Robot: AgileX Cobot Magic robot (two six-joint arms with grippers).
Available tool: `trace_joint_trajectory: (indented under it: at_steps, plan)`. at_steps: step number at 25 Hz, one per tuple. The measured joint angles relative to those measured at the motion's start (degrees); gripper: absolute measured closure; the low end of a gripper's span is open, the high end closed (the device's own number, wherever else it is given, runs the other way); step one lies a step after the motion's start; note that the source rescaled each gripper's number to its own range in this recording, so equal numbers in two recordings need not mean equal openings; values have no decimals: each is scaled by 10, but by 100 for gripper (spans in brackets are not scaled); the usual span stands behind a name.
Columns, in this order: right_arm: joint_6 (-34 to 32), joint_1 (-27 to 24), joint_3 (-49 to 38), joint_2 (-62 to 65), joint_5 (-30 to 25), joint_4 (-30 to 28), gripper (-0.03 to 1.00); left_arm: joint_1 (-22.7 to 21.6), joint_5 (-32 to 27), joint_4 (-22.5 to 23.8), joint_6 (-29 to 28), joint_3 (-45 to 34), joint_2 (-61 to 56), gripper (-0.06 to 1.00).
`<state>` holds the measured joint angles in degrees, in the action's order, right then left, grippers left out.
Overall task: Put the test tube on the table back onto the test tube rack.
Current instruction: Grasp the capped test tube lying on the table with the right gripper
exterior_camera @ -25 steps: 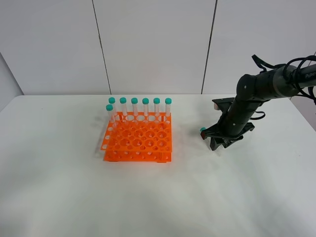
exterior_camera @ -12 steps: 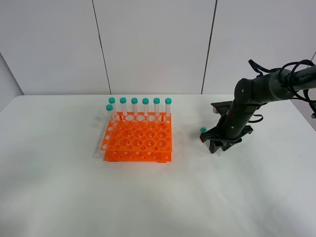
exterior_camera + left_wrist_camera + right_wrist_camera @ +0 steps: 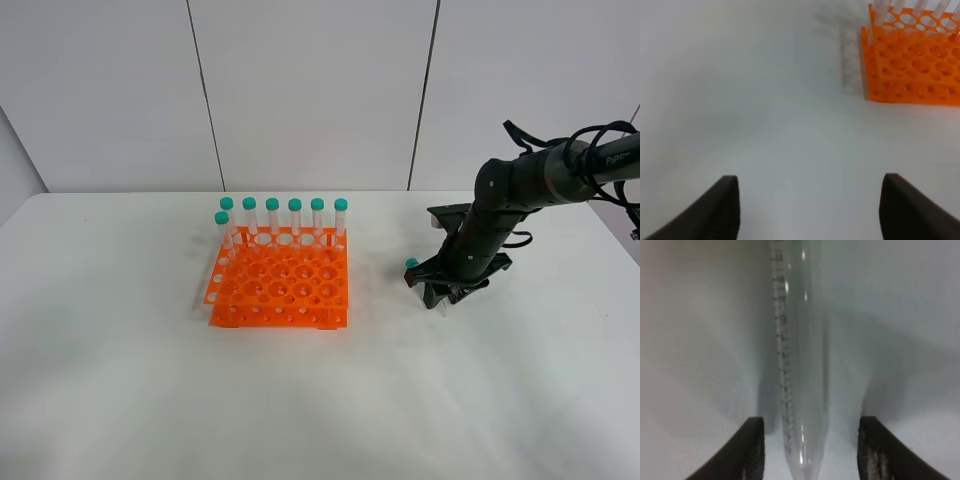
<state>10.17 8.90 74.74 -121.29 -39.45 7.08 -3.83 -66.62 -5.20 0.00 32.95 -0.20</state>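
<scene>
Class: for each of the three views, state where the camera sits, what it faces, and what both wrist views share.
Exterior high: mounted above, facing the table, rack and right arm.
Left wrist: on the left arm, facing the rack; open left end effector shows.
Right wrist: looks down at the test tube between open right end effector fingers.
Shared: white tabletop.

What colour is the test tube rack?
Bright orange; the test tube rack shows best in the exterior high view.

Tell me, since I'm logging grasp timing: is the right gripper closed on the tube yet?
Open. The right gripper straddles the test tube, with visible gaps on both sides.
</scene>
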Motion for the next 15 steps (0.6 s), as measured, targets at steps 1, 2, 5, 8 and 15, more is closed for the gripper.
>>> trace_joint_trajectory:
  at_steps: [1,2,5,8,15]
  plan:
    - [0,0,0,0,0,0,14,0,0,0,0,0,0,-6]
    - [0,0,0,0,0,0,15,0,0,0,0,0,0,-6]
    - [4,0,0,0,0,0,33,0,0,0,0,0,0,-6]
    - [11,0,0,0,0,0,90,0,0,0,0,0,0,-6]
    - [24,0,0,0,0,0,96,0,0,0,0,0,0,-6]
